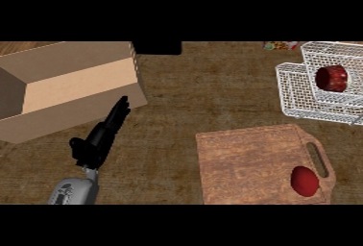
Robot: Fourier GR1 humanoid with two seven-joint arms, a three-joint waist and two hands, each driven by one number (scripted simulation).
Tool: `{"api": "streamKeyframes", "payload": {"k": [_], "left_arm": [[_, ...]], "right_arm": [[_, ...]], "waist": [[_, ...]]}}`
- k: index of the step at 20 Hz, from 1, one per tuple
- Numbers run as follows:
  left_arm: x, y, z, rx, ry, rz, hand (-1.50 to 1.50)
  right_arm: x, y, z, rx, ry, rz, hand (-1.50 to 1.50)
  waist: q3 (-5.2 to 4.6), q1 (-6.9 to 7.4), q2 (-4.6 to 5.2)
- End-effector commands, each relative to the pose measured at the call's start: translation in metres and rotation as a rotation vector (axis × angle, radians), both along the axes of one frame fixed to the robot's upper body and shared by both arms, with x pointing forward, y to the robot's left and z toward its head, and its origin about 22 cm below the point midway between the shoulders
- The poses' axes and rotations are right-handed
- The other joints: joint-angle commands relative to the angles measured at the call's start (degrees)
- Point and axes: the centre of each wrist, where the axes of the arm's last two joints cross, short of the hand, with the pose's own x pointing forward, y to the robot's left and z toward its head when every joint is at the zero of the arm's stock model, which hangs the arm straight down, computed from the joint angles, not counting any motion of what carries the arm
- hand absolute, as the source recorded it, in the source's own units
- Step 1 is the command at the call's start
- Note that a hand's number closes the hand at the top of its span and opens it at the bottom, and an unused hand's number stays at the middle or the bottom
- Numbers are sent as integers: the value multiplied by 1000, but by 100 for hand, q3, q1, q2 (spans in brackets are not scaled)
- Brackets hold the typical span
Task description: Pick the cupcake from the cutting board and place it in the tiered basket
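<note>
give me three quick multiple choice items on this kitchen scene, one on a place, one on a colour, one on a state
1. Where on the cutting board is the red object?
A. near the handle slot
B. on the far left edge
C. off the board

2. What colour is the tiered basket?
A. black
B. white
C. green

3. How is the left hand?
A. curled round the cupcake
B. open, holding nothing
C. pressed flat on the board

Answers:
1 A, it lies beside the slot at the board's right.
2 B, its wire is white.
3 B, its fingers are straight and hold nothing, by the box.
</note>
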Motion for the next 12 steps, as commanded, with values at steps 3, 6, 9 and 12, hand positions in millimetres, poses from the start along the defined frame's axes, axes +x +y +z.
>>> {"api": "streamKeyframes", "payload": {"k": [3, 6, 9, 12], "left_arm": [[7, 4, 5, 7, -8, -5, 0], [-1, 8, -3, -3, 6, -2, 0], [-1, 0, 0, -5, -27, 13, 0], [-3, 18, -2, 3, -6, 15, 0]], "right_arm": [[-60, -62, 4, 110, -190, -152, -150], [-89, -85, 1, 135, -213, -168, -150], [-117, -104, 8, 135, -225, -165, -150], [-143, -119, 0, 110, -205, -153, -150]], "waist": [[24, -60, 40], [29, -23, 41], [46, -19, 51], [65, -93, 65]]}}
